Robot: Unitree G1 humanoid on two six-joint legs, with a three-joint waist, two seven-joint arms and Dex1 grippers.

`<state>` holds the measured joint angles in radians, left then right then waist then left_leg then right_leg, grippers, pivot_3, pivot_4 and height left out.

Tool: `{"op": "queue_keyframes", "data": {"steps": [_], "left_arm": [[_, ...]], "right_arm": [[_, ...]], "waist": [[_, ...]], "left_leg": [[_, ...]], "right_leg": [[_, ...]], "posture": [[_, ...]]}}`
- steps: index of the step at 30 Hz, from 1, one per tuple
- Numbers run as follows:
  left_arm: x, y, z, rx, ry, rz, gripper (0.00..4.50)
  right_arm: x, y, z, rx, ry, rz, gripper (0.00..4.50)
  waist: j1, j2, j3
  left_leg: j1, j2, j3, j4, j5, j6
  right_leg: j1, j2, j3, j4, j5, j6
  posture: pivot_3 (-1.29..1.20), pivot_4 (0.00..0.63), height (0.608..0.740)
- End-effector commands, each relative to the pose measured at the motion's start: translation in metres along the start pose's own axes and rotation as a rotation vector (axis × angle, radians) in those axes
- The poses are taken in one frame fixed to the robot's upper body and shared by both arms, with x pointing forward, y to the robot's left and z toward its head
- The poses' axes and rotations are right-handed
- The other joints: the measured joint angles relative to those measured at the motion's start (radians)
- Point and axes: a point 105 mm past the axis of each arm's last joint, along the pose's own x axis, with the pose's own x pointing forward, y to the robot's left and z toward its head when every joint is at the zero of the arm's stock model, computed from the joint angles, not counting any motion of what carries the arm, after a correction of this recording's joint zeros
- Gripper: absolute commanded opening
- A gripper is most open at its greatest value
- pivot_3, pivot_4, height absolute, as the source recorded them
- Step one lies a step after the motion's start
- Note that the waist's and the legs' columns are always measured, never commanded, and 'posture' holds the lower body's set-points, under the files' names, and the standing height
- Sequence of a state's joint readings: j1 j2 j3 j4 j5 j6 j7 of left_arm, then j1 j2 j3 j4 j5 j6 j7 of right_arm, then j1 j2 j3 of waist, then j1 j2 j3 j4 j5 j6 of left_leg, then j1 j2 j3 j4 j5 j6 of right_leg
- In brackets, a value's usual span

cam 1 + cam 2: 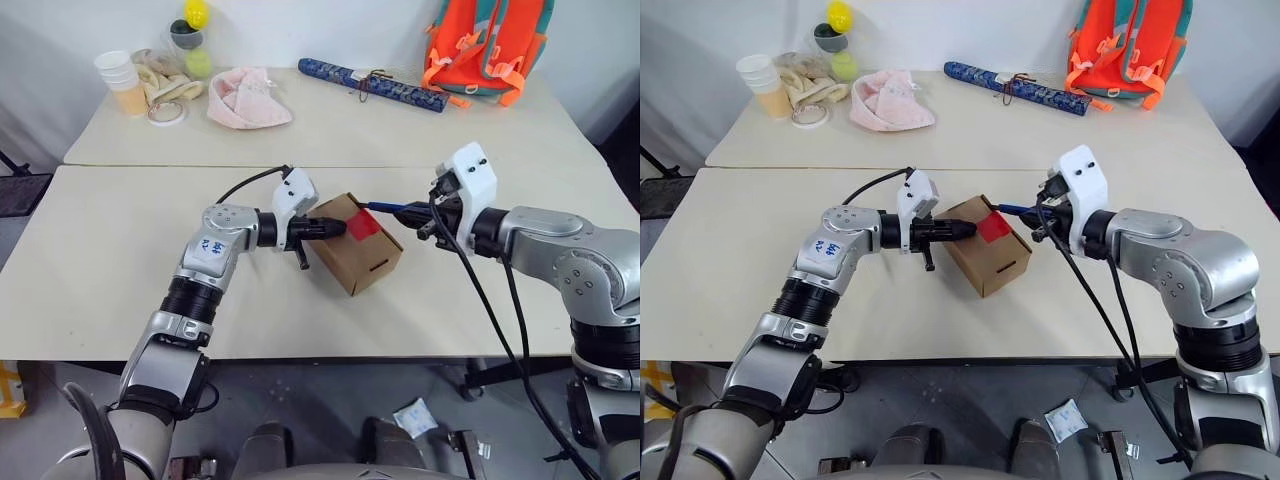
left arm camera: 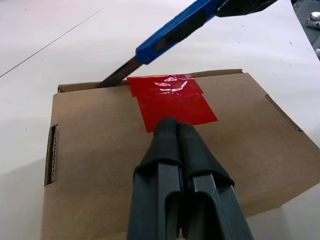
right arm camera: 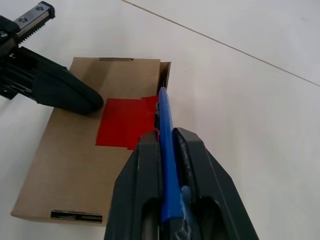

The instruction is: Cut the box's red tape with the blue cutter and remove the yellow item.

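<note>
While the closed, empty left end effector (image 1: 335, 228) presses the box (image 1: 358, 245) beside the red tape (image 2: 172, 102), the right end effector (image 3: 167, 150) clamps the blue cutter (image 3: 167, 160), blade at the flap seam just ahead; risk: box slides on the tabletop (image 1: 120, 280), blade skips.

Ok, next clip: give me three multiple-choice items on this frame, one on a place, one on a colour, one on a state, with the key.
1. Where do the left gripper's fingertips rest?
A. on the box top, at the red tape
B. on the table
C. on the backpack

2. What colour is the cutter's handle?
A. green
B. blue
C. white

3. How is the right gripper?
A. wide open
B. shut on nothing
C. shut on the cutter

Key: 1 A, its shut fingers touch the tape's edge; 2 B, blue between the fingers; 3 C, both fingers clamp the handle.
</note>
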<state>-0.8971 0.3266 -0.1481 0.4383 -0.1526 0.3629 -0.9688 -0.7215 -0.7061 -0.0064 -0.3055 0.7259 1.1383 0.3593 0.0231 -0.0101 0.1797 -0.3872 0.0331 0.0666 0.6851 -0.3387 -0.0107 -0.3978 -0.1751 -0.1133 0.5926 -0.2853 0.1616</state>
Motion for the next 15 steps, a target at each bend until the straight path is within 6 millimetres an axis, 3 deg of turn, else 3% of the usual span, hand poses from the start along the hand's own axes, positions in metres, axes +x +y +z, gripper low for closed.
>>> {"op": "queue_keyframes", "data": {"steps": [1,15], "left_arm": [[0.000,-0.004,-0.006,-0.011,0.023,-0.009,0.00],[0.004,-0.003,-0.007,-0.015,0.067,0.009,0.00]], "right_arm": [[-0.007,-0.002,0.010,-0.021,-0.044,-0.018,0.11],[-0.008,0.009,0.001,0.013,0.082,0.054,0.11]], "waist": [[0.000,0.000,0.000],[-0.001,0.000,0.000]], "left_leg": [[0.000,0.000,0.000,0.000,0.000,0.000],[0.000,0.000,0.000,0.000,0.000,0.000]], "right_leg": [[0.000,0.000,0.000,0.000,0.000,0.000],[0.000,0.000,0.000,0.001,0.000,0.000]], "posture": [[0.00,0.150,0.740],[0.00,0.150,0.740]]}}
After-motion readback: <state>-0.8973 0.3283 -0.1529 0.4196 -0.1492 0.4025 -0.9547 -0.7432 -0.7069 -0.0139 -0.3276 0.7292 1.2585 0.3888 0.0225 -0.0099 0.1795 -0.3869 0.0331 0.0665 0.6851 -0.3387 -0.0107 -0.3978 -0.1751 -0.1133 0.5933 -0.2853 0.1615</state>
